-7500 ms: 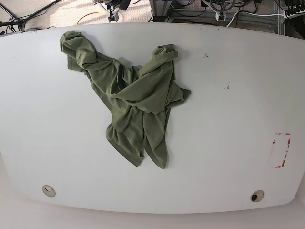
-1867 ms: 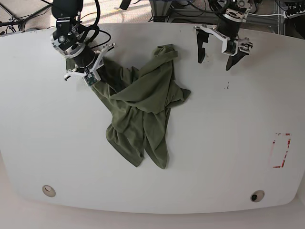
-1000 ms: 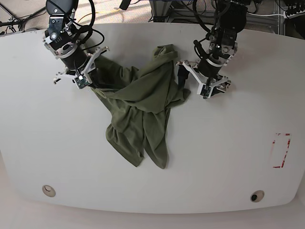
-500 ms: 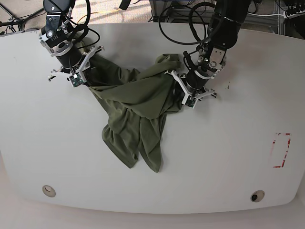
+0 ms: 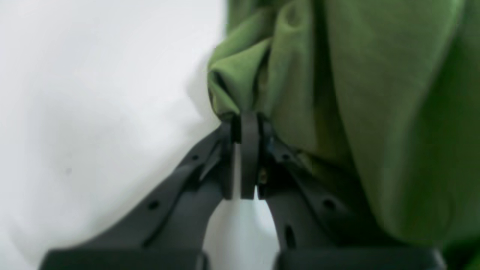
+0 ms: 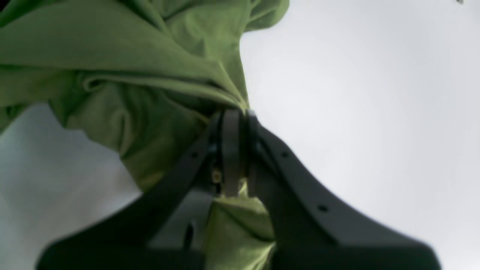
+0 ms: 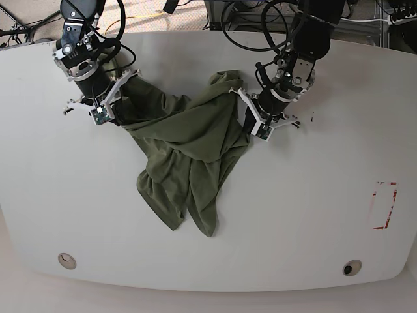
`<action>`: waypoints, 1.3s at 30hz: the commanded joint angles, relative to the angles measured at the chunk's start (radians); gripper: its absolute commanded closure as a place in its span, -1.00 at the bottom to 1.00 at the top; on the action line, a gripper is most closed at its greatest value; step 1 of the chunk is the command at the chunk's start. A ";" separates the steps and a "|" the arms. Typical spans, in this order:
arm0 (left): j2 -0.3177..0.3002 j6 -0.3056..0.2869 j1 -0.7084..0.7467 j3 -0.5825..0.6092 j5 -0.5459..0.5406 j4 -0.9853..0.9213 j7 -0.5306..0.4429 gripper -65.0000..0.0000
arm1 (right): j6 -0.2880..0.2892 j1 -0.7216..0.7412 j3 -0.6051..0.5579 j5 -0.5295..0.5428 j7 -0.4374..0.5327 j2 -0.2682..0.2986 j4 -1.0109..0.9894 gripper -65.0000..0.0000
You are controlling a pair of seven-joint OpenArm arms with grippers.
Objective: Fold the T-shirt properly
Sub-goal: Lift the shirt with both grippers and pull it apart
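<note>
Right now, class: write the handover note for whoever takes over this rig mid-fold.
Left tool: shut on a bunched edge of the shirt.
Right tool: shut on another bunch of the shirt.
Shirt: crumpled mid-table, stretched between both tools, tails trailing toward the near edge.
Done: both grips taken.
Left: spread it flat, then every fold.

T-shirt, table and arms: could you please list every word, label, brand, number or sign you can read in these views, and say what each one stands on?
None can be read.
Olive-green, wrinkly cloth T-shirt: plain, no print or label showing.
White table: a red-and-white marking near its edge, too small to tell whether it holds any text.
Black arms: no readable lettering in any view.
</note>
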 commanded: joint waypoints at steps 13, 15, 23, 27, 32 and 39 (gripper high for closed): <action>-0.116 0.008 0.128 -0.217 -0.001 0.390 0.082 1.00 | 0.005 0.378 0.045 0.005 -0.200 0.018 0.016 1.00; -0.116 0.008 0.150 -0.257 -0.001 0.427 0.082 1.00 | 0.005 0.415 0.043 0.005 -0.209 0.018 0.016 1.00; -0.116 -0.081 0.140 -0.450 0.003 0.454 0.082 1.00 | 0.004 0.588 0.042 0.005 -0.267 0.035 -0.007 1.00; -0.114 -0.121 0.036 -0.505 0.006 0.402 0.085 1.00 | 0.005 0.679 0.037 0.005 -0.280 0.074 -0.035 1.00; -0.119 -0.125 -0.096 -0.505 0.005 0.431 0.198 1.00 | 0.005 0.803 -0.014 -0.003 -0.312 0.106 -0.052 1.00; -0.125 -0.125 -0.355 -0.498 -0.001 0.465 0.407 1.00 | 0.007 0.959 -0.100 -0.039 -0.330 0.149 -0.049 1.00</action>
